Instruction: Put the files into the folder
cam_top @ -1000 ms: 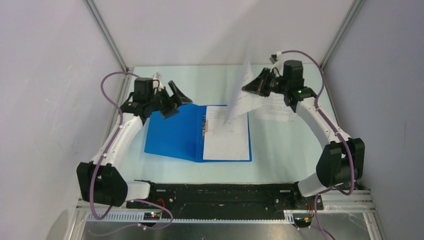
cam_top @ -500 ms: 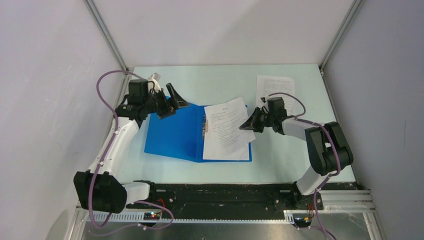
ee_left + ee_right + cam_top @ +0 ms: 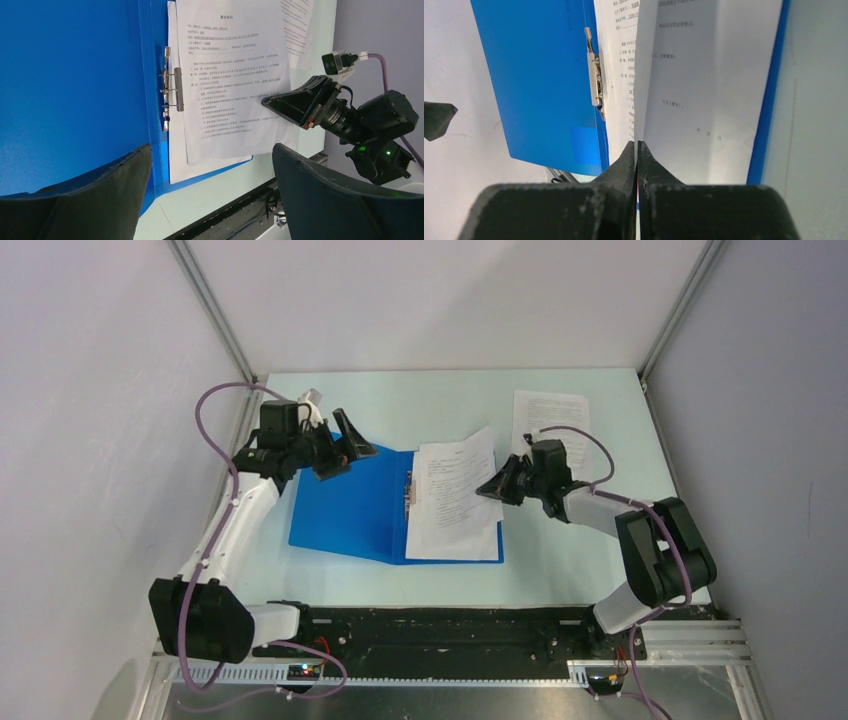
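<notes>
— Can you read the sheet (image 3: 452,478)?
— No, just fine black print, too small for me. My right claw (image 3: 492,489) is pinching its edge. A second ago it hung high; now it lies slanted on the open blue folder (image 3: 345,505), over another page (image 3: 455,542).
— Your left claw (image 3: 345,448)?
— Spread wide above the glossy left cover. There's a metal clip (image 3: 170,95) at the spine, and a spare page (image 3: 550,420) far right on the counter (image 3: 400,400).

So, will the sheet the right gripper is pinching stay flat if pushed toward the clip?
Probably not: the sheet bows where the right gripper pinches its edge, so it looks floppy. It lies skewed over the folder; a push may buckle or slide it.
</notes>
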